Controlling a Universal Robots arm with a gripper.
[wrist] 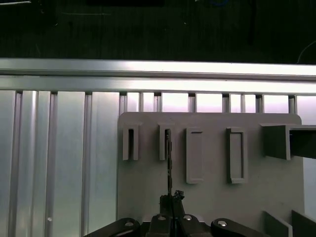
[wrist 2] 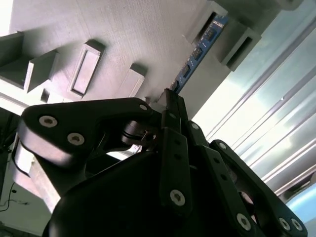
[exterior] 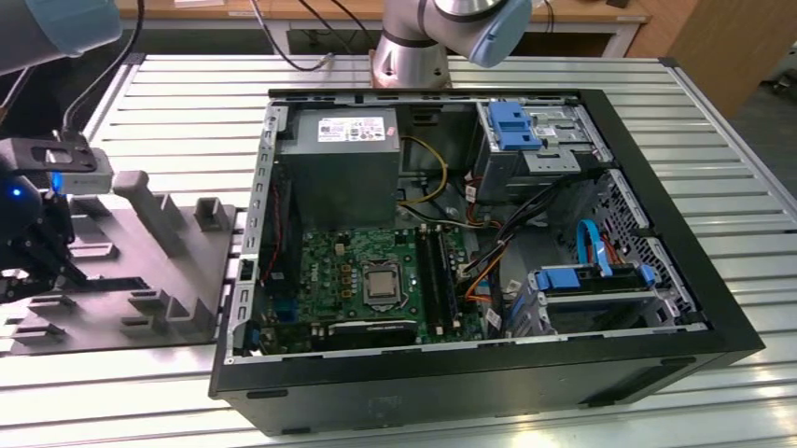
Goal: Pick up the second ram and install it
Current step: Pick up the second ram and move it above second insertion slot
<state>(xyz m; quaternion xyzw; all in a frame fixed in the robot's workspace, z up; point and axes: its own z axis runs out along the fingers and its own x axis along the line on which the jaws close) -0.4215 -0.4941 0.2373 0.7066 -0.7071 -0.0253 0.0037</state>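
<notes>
My gripper is at the exterior view's left, low over the grey moulded tray. The second ram, a thin board with dark chips, is held on edge in my gripper above the tray. In the first wrist view the ram shows edge-on as a thin dark line running from my gripper towards a tray slot. In the second wrist view my gripper is shut on the ram's near end. The long black motherboard slots lie inside the open computer case.
The tray has several upright posts and empty slots below the ram. It rests on a ribbed metal table. The case walls, power supply, drive cages and loose cables crowd the motherboard.
</notes>
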